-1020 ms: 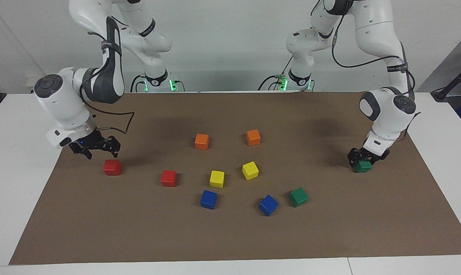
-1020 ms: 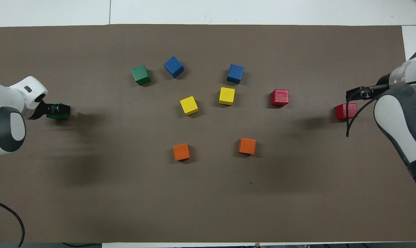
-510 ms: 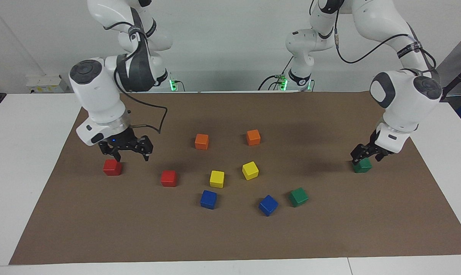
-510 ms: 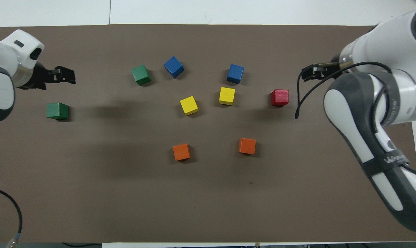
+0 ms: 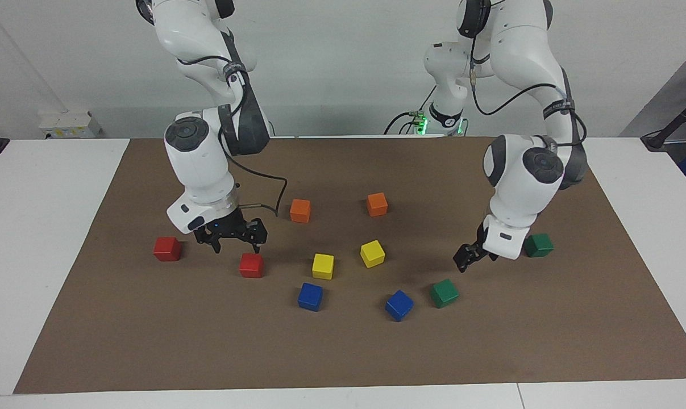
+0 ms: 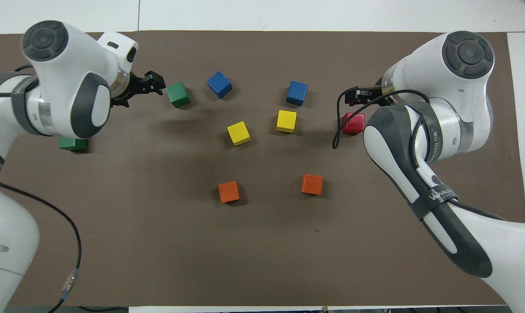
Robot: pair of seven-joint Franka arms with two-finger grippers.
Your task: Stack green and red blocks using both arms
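Green and red blocks are all lying singly on the brown mat (image 5: 92,341), none stacked. The right gripper (image 5: 234,241), jaws apart and empty, is hanging just over the inner red block (image 5: 251,265); the left gripper (image 5: 471,257), likewise open, is hanging beside the inner green block (image 5: 444,292). Each should be centring squarely over its cube before descending.

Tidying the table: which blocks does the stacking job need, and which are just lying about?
Needed:
- two green blocks
- two red blocks

Lying about:
- two orange blocks
- two yellow blocks
- two blue blocks
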